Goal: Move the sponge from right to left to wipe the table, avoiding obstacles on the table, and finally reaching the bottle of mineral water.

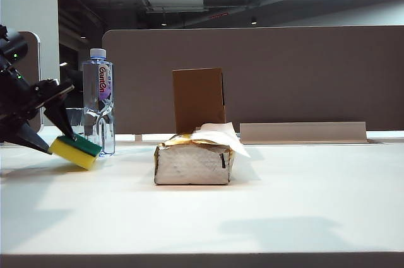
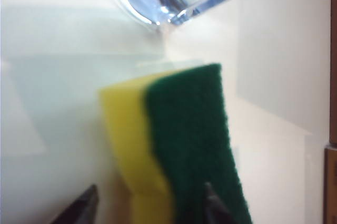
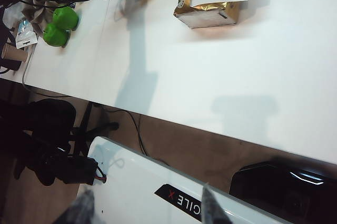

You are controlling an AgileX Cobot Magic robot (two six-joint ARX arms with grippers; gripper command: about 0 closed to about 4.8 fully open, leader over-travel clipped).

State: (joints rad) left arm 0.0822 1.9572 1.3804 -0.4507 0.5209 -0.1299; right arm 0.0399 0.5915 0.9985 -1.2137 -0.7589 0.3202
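My left pincer (image 1: 53, 134) is at the far left of the bench (image 1: 284, 205), low over the surface. Its two dark fingers bracket the sponge (image 1: 76, 151); in the left wrist view one fingertip (image 2: 84, 206) stands clear of the yellow foam with a gap showing, and the other lies against the green face. The jaws are spread and are not squeezing the sponge.

The sponge sits tilted, yellow foam down and green scouring layer up, with its lower edge on the bench. It is just beside the base of the bottle of mineral water (image 1: 98, 101), which stands upright immediately behind it. In the left wrist view the sponge (image 2: 174, 145) lies close below the clear bottle base (image 2: 152, 0).

The tissue pack (image 1: 194, 161) lies near the middle of the bench, well apart from the sponge. The brown cardboard box (image 1: 198, 99) stands upright behind the pack.

My right pincer (image 3: 145, 208) hangs off the bench edge, over the robot base, fingers spread and holding nothing.
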